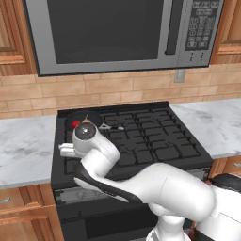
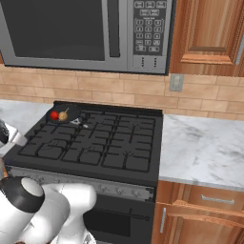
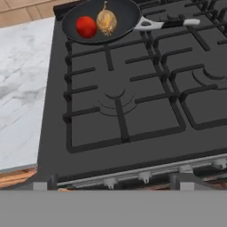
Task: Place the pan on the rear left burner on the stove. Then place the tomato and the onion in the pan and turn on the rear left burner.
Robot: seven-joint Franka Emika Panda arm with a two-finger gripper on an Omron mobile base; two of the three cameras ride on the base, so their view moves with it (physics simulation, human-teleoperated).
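Knobs [image 3: 144, 176] along the stove's [image 3: 133, 146] front strip sit at lower frame, just below the spread, empty hand; pan [image 3: 99, 20] with tomato [image 3: 86, 26] and onion [image 3: 106, 21] lies upper left.

Pan [image 1: 89, 117] half behind the arm [image 1: 94, 141]

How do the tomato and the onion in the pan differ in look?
The tomato is bright red and smoothly round; the onion is tan, with a thin pointed tip. In the hand view the tomato lies left of the onion, farther from the pan's handle. Both are about the same size, and both rest inside the pan.
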